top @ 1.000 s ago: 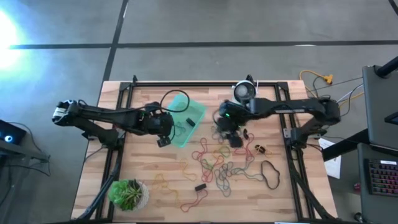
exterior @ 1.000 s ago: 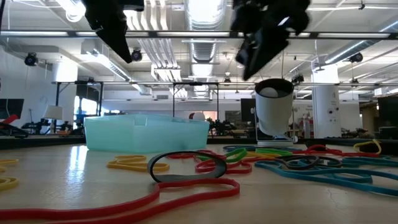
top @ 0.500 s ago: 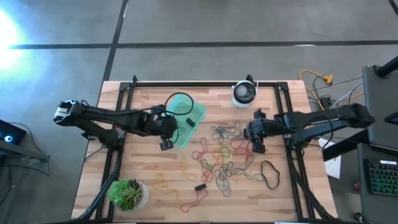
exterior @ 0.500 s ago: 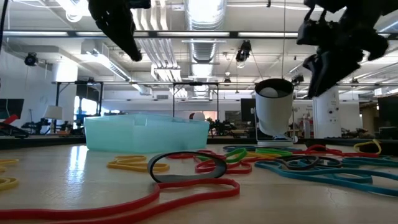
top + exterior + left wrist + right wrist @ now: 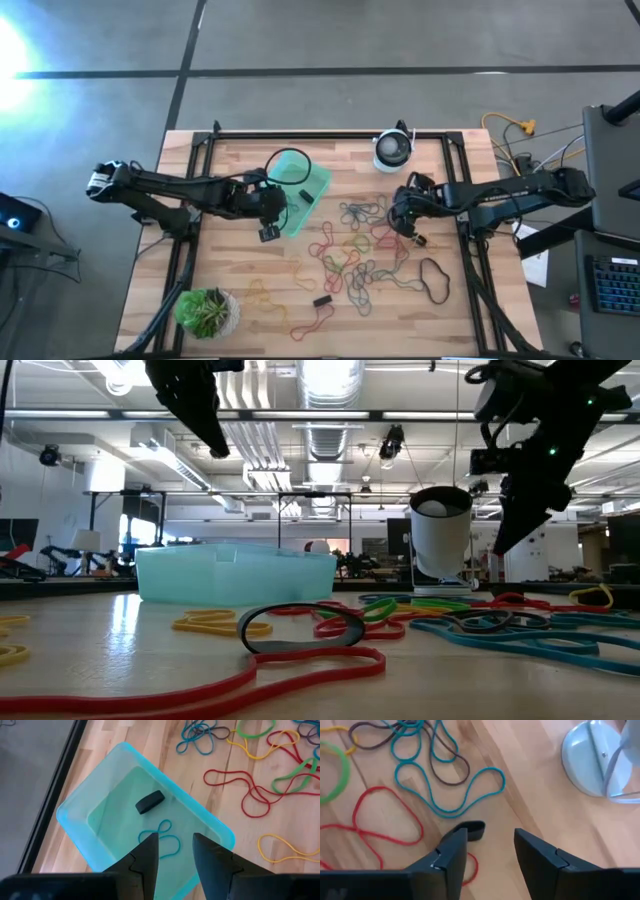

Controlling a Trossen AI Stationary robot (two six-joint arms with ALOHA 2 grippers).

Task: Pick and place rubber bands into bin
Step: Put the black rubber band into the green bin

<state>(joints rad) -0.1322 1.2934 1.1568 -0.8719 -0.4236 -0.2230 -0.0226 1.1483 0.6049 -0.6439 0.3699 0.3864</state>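
Currently we have the right gripper point(image 5: 490, 851) spread empty above a small black band point(image 5: 472, 829) on the table, beside the rubber bands point(image 5: 365, 255). The left gripper point(image 5: 172, 852), also spread, hovers over the bin point(image 5: 80, 802). Risk — closing early snags the neighbouring teal loop point(image 5: 455, 790). Fingers partly hide the black band.

White round device point(image 5: 607, 762) cut off by edge.
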